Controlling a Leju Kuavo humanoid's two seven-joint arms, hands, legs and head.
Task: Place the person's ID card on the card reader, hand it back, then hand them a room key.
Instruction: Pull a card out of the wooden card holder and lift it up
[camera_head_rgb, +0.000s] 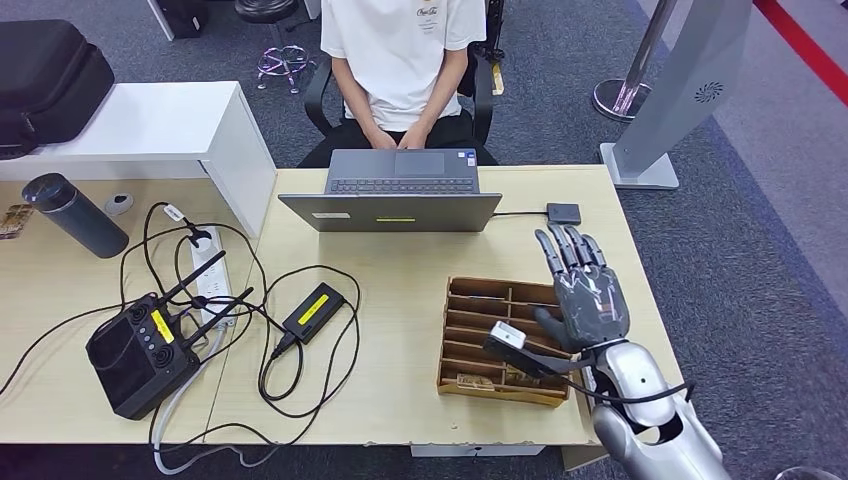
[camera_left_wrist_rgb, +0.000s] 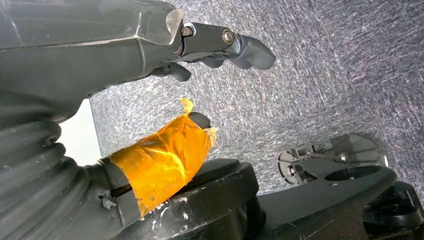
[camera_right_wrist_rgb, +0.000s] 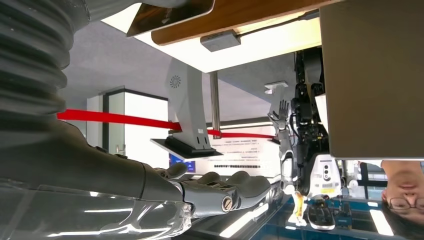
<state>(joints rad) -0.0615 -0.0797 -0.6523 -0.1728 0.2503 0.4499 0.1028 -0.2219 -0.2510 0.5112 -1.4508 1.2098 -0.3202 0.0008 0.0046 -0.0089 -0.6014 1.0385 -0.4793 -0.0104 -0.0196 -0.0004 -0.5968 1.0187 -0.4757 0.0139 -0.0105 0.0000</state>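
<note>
The card reader (camera_head_rgb: 563, 212), a small dark square, sits on the desk (camera_head_rgb: 400, 290) just right of the laptop (camera_head_rgb: 400, 195), with a thin cable running between them. On the robot's side of it is the right hand (camera_head_rgb: 590, 295), flat and spread with nothing in its grasp, fingertips pointing toward the reader but clear of it. The hand hovers at the right end of the slotted wooden tray (camera_head_rgb: 470, 300); something lies in the nearest slots, too small to make out. A person (camera_head_rgb: 400, 50) sits behind the laptop, hands in their lap. The left hand (camera_left_wrist_rgb: 150, 55) hangs above grey carpet, fingers loosely bent and apart from the taped thumb, holding nothing.
</note>
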